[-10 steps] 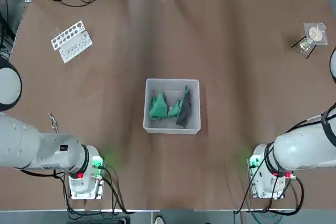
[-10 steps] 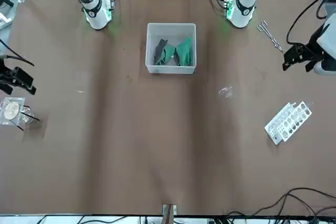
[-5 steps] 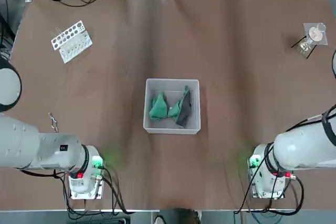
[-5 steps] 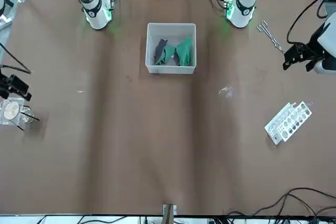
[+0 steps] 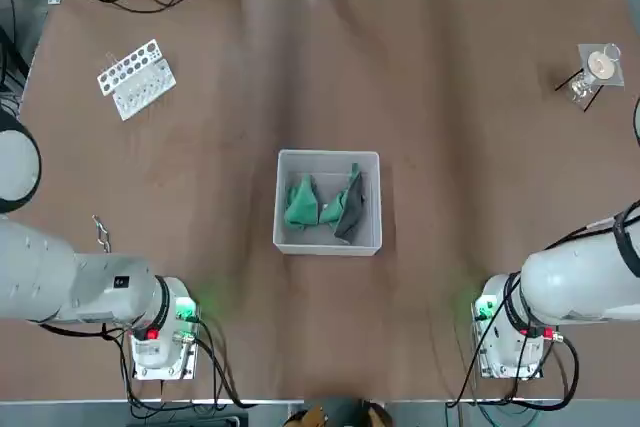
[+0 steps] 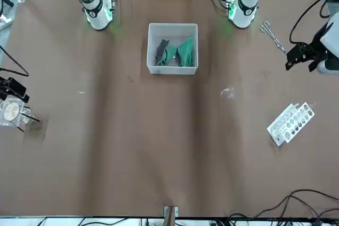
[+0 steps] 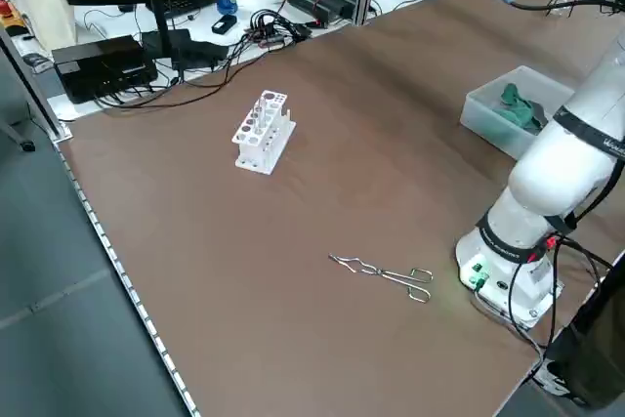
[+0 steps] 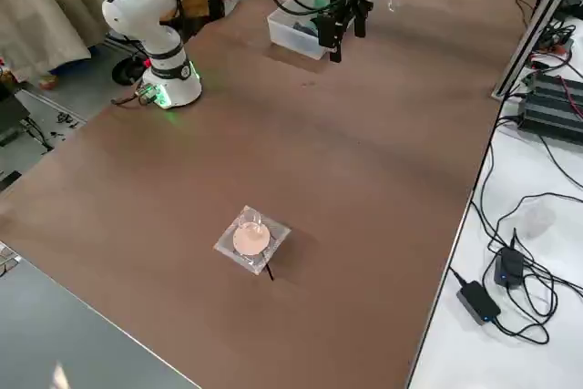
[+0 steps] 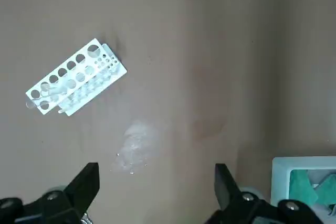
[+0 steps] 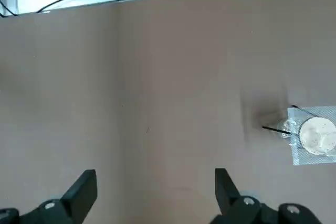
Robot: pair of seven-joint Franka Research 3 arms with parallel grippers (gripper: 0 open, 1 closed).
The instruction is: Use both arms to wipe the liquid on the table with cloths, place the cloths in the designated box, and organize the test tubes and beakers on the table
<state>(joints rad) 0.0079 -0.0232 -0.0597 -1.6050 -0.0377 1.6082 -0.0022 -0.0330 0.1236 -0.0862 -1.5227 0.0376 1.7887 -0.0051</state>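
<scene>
**Cloths Boxed, Claws Spread**

The cloths (image 5: 303,205) lay in the plastic bin (image 5: 327,249), mid-table (image 5: 330,337); a test-tube rack (image 5: 140,82) stood toward the far left corner, glassware (image 5: 600,66) toward the far right. Left gripper (image 9: 157,169) and right gripper (image 10: 156,171) hovered near opposite side edges — both spread, empty.
</scene>
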